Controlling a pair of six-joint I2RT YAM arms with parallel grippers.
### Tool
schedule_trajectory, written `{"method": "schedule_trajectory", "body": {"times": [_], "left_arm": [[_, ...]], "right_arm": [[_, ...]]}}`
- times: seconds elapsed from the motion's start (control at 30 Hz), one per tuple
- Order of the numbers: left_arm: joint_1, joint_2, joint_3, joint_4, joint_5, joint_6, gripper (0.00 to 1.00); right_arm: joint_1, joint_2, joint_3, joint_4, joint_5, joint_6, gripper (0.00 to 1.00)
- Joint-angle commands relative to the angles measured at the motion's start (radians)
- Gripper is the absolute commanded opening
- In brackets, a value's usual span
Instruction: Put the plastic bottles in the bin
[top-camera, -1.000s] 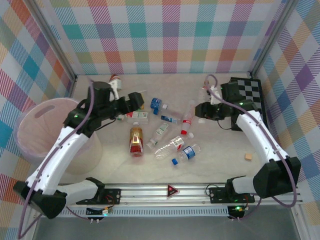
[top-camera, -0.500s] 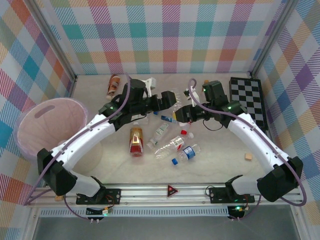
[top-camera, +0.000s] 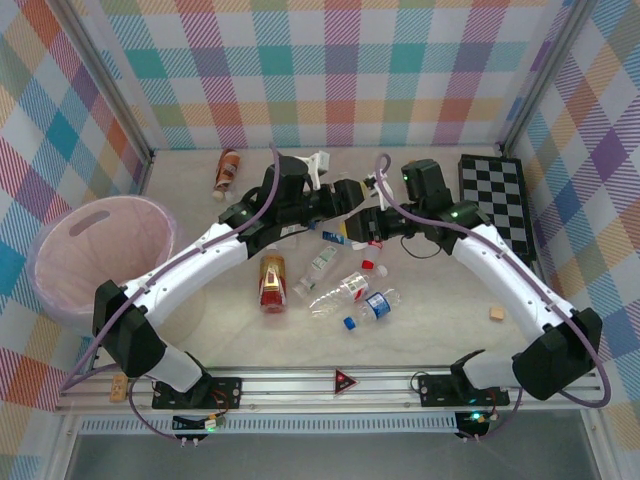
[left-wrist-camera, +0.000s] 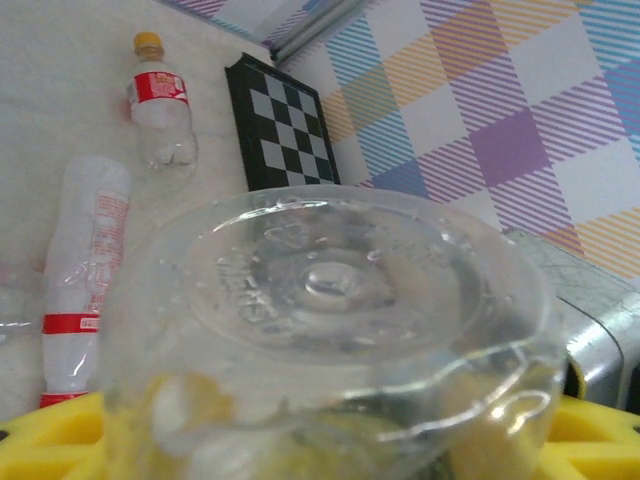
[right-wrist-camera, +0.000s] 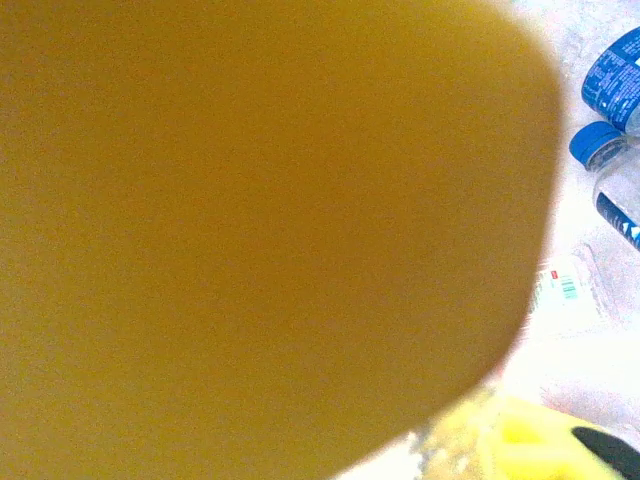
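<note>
In the left wrist view the round base of a clear bottle (left-wrist-camera: 330, 290) sits between my yellow fingers (left-wrist-camera: 50, 440), which are still closing on it. From above, my left gripper (top-camera: 348, 196) reaches into the middle of the table. My right gripper (top-camera: 368, 228) hangs just right of it, over a white bottle with a red cap (top-camera: 370, 262). A blurred amber-brown surface (right-wrist-camera: 260, 220) blocks the right wrist view, so that gripper's state is unclear. More bottles lie loose: an orange-labelled one (top-camera: 271, 280), clear ones (top-camera: 340, 292), a brown one (top-camera: 227, 170). The pink bin (top-camera: 100, 270) stands far left.
A black-and-white checkerboard (top-camera: 500, 195) lies at the back right, also seen from the left wrist (left-wrist-camera: 280, 130). A small tan block (top-camera: 496, 313) rests near the right arm. Checked walls close in three sides. A metal rail (top-camera: 340, 380) runs along the front edge.
My left arm moved further in over the table's middle and its fingers are closing round the clear bottle. My right gripper shifted left toward the centre.
</note>
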Motion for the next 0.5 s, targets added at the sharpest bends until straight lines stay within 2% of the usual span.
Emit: {"method": "schedule_trajectory", "body": {"times": [0.0,0.17,0.3,0.37,0.47], "left_arm": [[-0.009,-0.001,0.013,0.005,-0.014,0.002,0.62],[-0.007,-0.009,0.02,-0.019,-0.03,0.019,0.56],[-0.004,0.006,0.033,-0.033,-0.038,0.029,0.55],[-0.002,0.013,0.042,-0.046,-0.043,0.042,0.54],[0.008,0.011,0.057,-0.081,-0.057,0.062,0.54]], "right_arm": [[0.007,0.01,0.019,0.042,-0.018,-0.005,0.5],[0.006,0.023,0.038,0.014,0.017,-0.03,0.65],[0.001,0.008,0.05,-0.033,0.065,-0.061,0.78],[-0.028,-0.015,0.044,-0.06,0.09,-0.075,0.84],[-0.105,-0.063,0.019,-0.081,0.057,-0.079,0.91]]}}
